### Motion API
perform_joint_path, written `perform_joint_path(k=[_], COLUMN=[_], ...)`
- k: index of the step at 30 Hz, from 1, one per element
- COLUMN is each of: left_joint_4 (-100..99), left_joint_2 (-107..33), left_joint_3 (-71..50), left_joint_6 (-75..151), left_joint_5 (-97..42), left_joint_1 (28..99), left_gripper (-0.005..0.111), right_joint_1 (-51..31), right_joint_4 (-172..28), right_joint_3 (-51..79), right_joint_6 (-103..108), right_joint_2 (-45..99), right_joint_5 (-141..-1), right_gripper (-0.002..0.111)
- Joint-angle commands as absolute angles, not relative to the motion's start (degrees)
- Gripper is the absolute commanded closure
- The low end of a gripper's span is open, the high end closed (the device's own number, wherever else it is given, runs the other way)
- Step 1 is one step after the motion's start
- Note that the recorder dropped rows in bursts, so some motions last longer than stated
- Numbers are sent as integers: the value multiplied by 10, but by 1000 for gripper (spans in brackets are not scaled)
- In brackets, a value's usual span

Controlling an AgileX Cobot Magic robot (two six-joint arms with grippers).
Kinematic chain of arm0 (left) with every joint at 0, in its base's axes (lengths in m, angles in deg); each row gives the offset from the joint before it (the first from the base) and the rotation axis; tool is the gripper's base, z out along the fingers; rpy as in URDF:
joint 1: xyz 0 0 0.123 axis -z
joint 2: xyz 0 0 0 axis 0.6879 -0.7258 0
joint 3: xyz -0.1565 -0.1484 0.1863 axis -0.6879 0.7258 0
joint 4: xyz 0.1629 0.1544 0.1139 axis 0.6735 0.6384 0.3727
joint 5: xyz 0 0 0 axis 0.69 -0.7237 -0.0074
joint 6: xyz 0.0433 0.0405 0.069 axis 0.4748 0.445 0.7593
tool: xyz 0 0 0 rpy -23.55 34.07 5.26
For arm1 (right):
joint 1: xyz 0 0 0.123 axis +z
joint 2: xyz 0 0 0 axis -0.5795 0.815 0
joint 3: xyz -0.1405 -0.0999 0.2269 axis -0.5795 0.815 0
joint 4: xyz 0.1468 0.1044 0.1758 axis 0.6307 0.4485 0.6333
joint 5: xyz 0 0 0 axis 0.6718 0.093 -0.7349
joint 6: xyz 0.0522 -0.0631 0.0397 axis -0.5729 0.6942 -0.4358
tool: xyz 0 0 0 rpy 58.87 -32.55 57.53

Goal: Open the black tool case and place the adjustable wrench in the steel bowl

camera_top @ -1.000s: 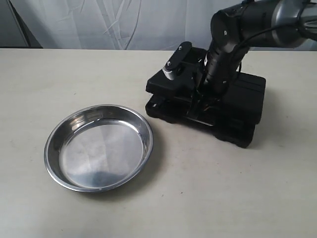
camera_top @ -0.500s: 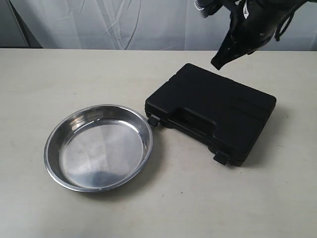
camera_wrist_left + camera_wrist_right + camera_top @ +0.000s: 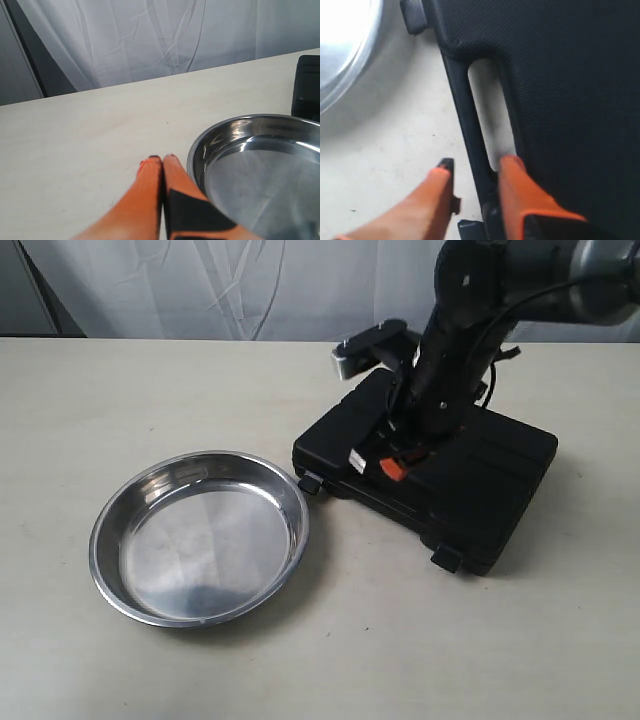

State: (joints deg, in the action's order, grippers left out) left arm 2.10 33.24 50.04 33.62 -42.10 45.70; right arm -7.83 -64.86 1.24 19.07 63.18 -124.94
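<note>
Right tool [image 3: 476, 167]: coming back down, fingers parted above handle [image 3: 470, 125], nothing gripped.
Left tool [image 3: 162, 161]: fingers together, empty.
Black tool case [image 3: 480, 480]: lid down, 3 o'clock of steel bowl [image 3: 200, 537] — lifting probably next.

Glossy steel bowl [image 3: 199, 537], matt textured black tool case [image 3: 455, 465]

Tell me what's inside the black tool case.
Nothing inside shows: the black tool case lies shut, hiding its contents. The right gripper, jaws open, is still above its handle.
</note>
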Motion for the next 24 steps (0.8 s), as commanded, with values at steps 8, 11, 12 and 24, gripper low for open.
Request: perform_joint_path(k=[8,11,12,24], left_joint_4=[22,22,22,22], left_joint_2=[330,330,330,330], left_joint_3=[499,499,499,499], left_joint_6=[334,334,334,334], left_joint_5=[-413,-413,-413,-413], left_joint_1=[459,459,459,459], left_gripper=[106,106,106,106], right_joint_1=[-80,-80,-80,-80], right_joint_4=[-637,-652,-657,-663], right_joint_3=[14,14,14,14], right_joint_6=[201,198,198,197], right_joint_2=[714,721,724,719], right_joint_5=[-1231,-1229,-1229,-1231], right_gripper=[69,69,69,108])
